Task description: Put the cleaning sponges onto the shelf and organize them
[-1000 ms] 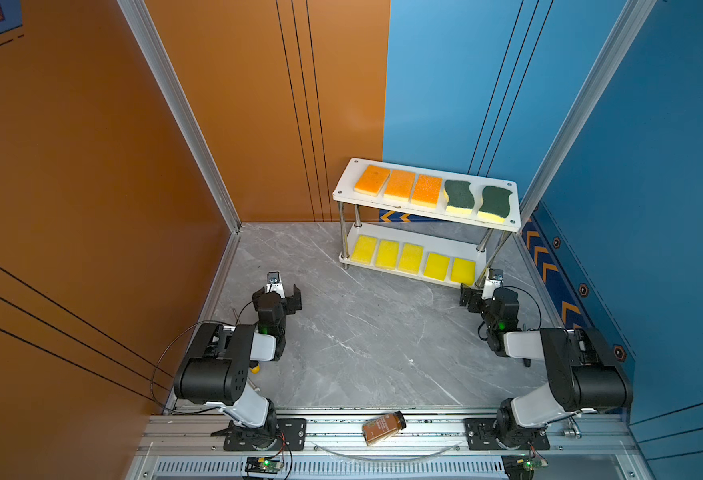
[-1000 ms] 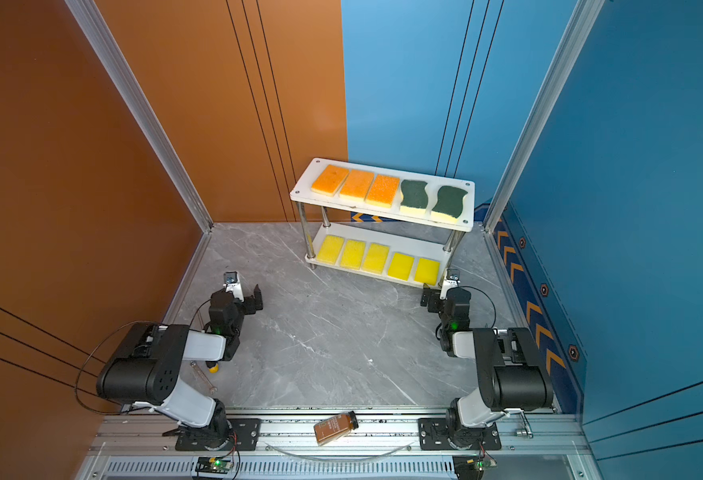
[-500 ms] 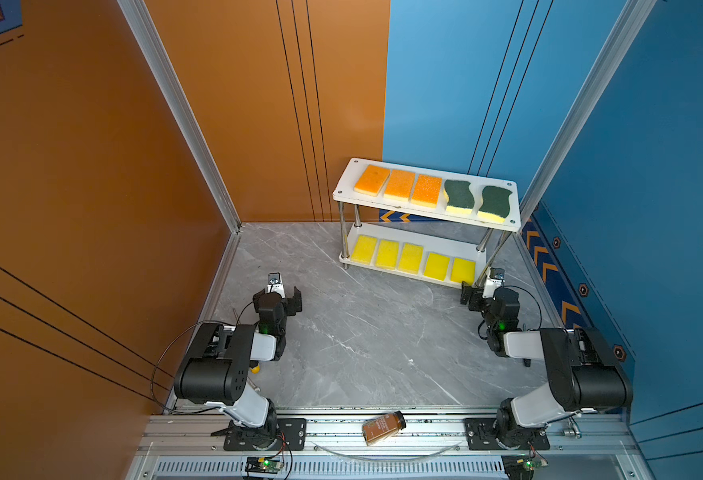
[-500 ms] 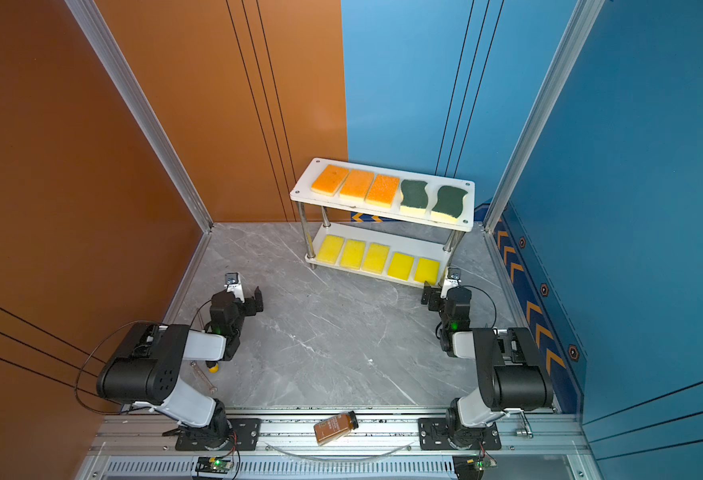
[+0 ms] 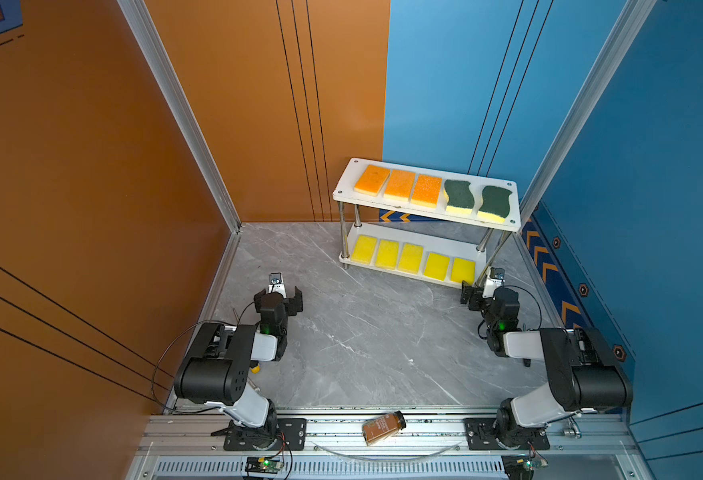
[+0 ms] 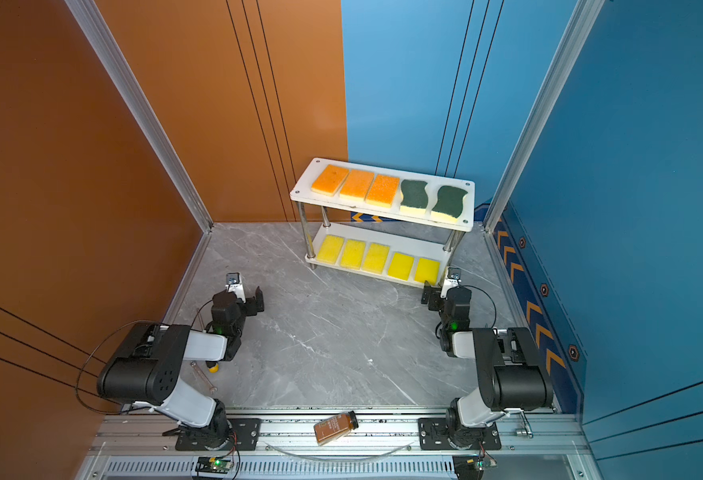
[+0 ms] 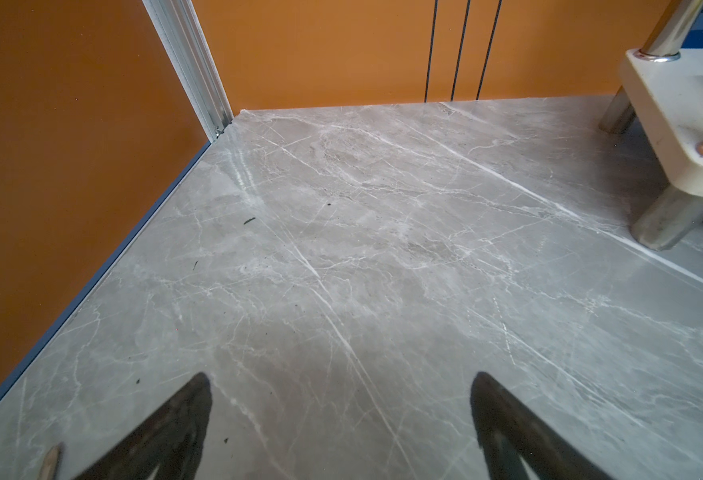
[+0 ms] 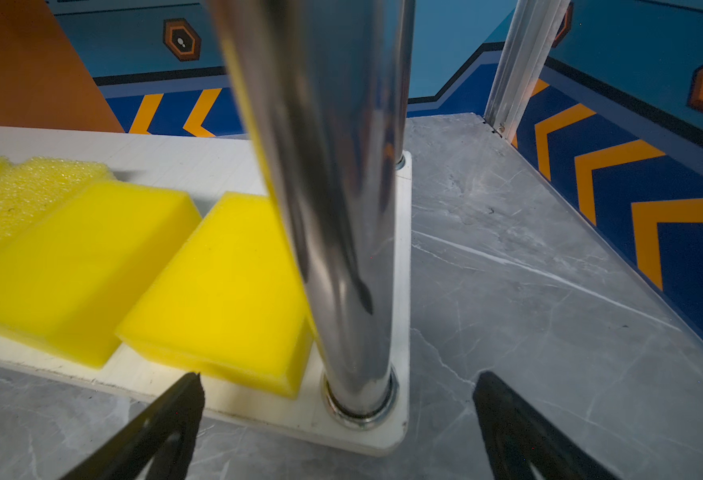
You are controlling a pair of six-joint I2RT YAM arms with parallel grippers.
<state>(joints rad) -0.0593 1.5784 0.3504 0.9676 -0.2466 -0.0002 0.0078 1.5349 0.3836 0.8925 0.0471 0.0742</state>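
- Both grippers stand wide open with nothing between the fingers. The left gripper (image 5: 279, 297) sits low over the bare table (image 5: 362, 332) at the near left, and the right gripper (image 5: 482, 291) sits low at the right.
- All ten sponges lie flat on the shelf (image 5: 345, 187), which stands at the far right of the table. Three orange sponges (image 5: 399, 185) and two green sponges (image 5: 460, 195) make a row on the top board, and five yellow sponges (image 5: 412, 257) make a row on the bottom board. I see none on the table.
- Of the two, the right gripper is much the nearer. It faces the shelf's near right post (image 8: 333, 208), which stands straight ahead, in line with the gap between its fingers.
- The end yellow sponge (image 8: 225, 282) lies just left of that post, close ahead of the gripper's left finger and, as far as its wrist view shows, not touching it.
- The left gripper is well apart from the shelf, which lies to its far right. Only the shelf's left end shows in its wrist view.
- Each sponge's long axis runs near to far across its board, with a short end toward the arms.
- My reading is that the placing looks done. Should a yellow sponge need a nudge, the right arm has the short reach. The post blocks a straight run in, so it would have to come in from the post's left.
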